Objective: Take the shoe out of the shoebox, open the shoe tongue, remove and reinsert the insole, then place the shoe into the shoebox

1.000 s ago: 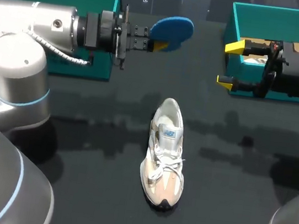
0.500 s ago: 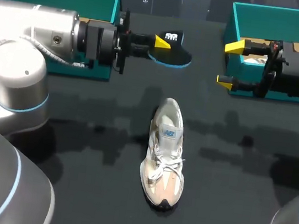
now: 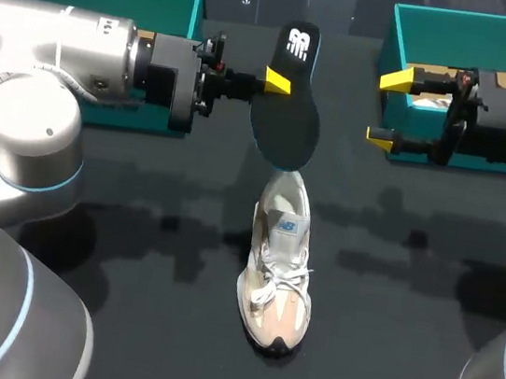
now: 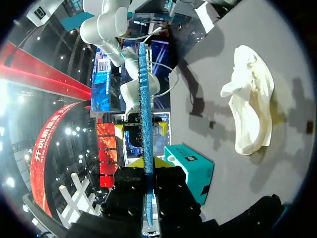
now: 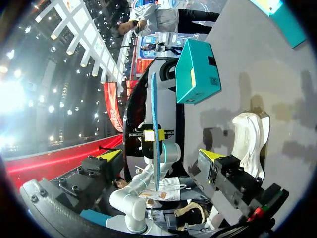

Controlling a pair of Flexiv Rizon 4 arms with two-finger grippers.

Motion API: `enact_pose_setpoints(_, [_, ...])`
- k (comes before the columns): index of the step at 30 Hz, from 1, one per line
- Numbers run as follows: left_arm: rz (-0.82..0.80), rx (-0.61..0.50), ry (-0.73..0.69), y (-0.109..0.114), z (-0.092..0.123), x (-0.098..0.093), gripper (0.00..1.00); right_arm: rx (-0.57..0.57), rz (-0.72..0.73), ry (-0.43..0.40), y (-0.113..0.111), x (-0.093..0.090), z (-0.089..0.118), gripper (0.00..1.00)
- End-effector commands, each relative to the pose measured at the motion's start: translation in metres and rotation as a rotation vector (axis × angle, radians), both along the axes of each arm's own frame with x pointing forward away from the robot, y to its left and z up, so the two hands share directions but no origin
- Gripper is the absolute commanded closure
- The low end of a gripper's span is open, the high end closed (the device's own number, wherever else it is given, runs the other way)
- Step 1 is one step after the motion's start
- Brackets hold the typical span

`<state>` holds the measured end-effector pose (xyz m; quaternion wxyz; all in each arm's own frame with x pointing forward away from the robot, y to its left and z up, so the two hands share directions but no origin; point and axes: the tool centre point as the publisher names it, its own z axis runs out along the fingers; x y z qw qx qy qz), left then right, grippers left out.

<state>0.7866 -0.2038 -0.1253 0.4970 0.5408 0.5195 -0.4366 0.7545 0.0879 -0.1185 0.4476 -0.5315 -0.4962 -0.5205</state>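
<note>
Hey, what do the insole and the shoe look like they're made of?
The insole looks like thin foam: grainy blue edge, matte black printed face. The shoe seems textile, perhaps with suede-like panels: matte cream upper that folds softly.

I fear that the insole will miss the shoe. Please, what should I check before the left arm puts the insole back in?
1. The left jaws shut on the insole from both sides: ok.
2. Lower end of the insole over the heel of the shoe: ok in the head view; its height, cannot tell.
3. The shoe stands upright: ok.
4. Tongue open wide enough: cannot tell.
5. The right jaws open, away from the shoe, by the right shoebox: ok.
6. Something steadies the shoe: not ok, nothing holds it.
</note>
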Motion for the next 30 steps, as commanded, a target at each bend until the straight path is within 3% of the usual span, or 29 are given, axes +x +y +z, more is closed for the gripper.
enact_pose_setpoints(1, [-0.013, -0.005, -0.06, -0.005, -0.004, 0.003, 1.0, -0.002, 0.044, -0.017, 0.008, 0.007, -0.004, 0.0])
enact_pose_setpoints(8, [-0.005, -0.012, -0.028, -0.01, -0.008, 0.007, 1.0, 0.019, 0.056, -0.05, 0.022, 0.006, -0.016, 0.0])
enact_pose_setpoints(23, [0.057, -0.014, 0.032, -0.024, -0.017, 0.011, 1.0, -0.012, 0.099, -0.098, 0.047, 0.004, -0.017, 0.0])
enact_pose_setpoints(30, [0.07, -0.026, 0.051, -0.029, -0.018, 0.013, 1.0, -0.017, 0.108, -0.104, 0.053, 0.002, -0.016, 0.31])
